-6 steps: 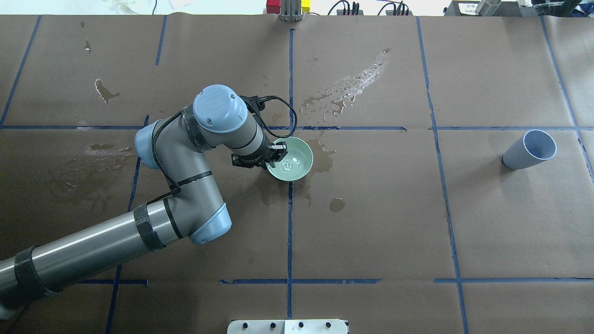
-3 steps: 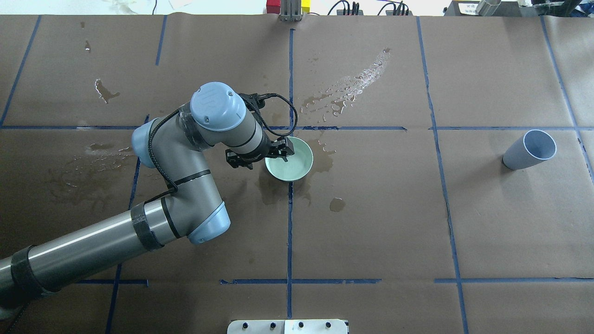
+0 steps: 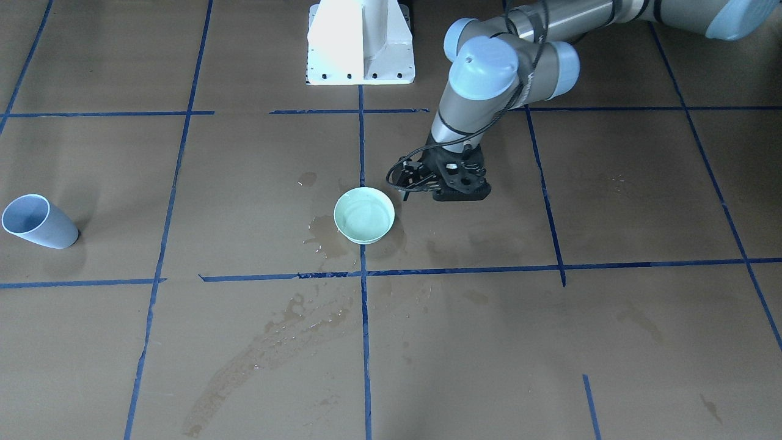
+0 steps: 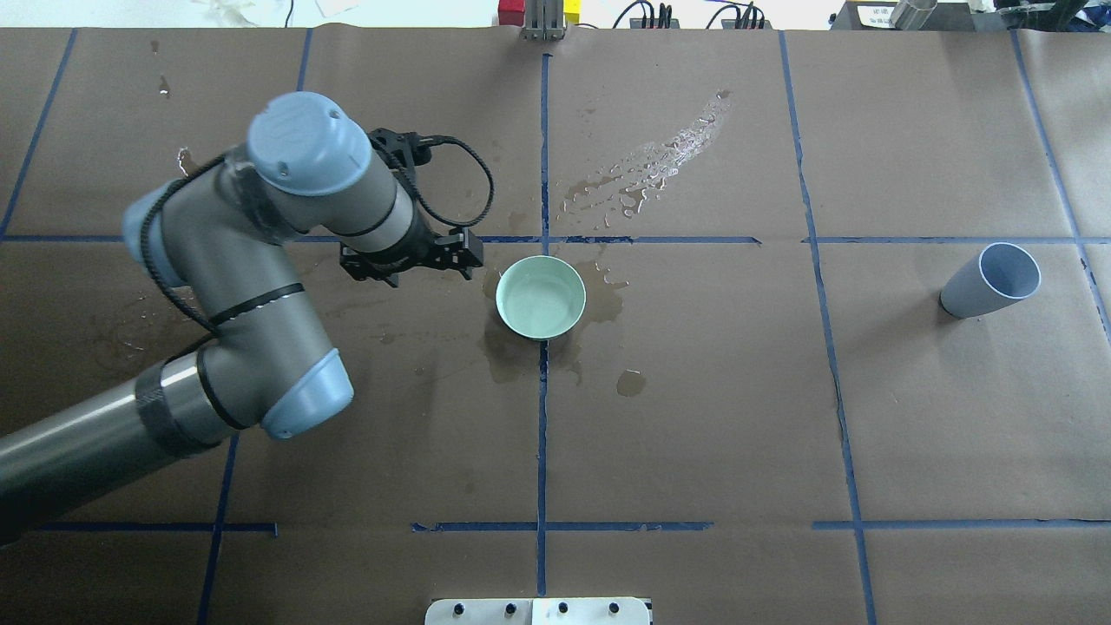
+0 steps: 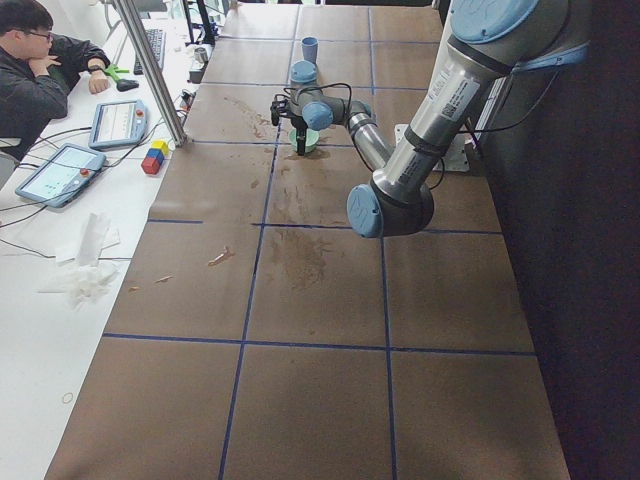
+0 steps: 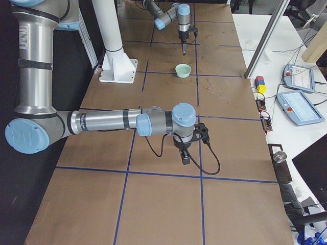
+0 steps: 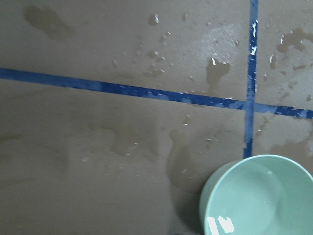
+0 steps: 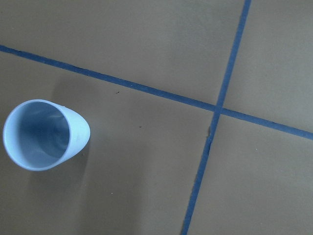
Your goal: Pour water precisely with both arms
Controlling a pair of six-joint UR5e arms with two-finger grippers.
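A mint-green bowl (image 4: 540, 297) stands at the table's centre on wet brown paper and also shows in the front view (image 3: 364, 215). It holds a little clear water (image 7: 220, 226) with a glossy glint. My left gripper (image 4: 471, 252) hangs just left of the bowl, apart from it, open and empty. A pale blue cup (image 4: 989, 282) stands far right and looks empty in the right wrist view (image 8: 44, 134). My right gripper (image 6: 185, 159) shows only in the exterior right view, empty, and I cannot tell whether it is open or closed.
Spilled water (image 4: 660, 161) streaks the paper beyond the bowl, with damp stains around it. The white pedestal (image 3: 360, 43) stands at the robot's edge. A seated operator (image 5: 40, 60), tablets and coloured blocks (image 5: 153, 157) are beside the table.
My left gripper has let go of the bowl's rim and moved left, away from it. The bowl stays in place and its water has settled.
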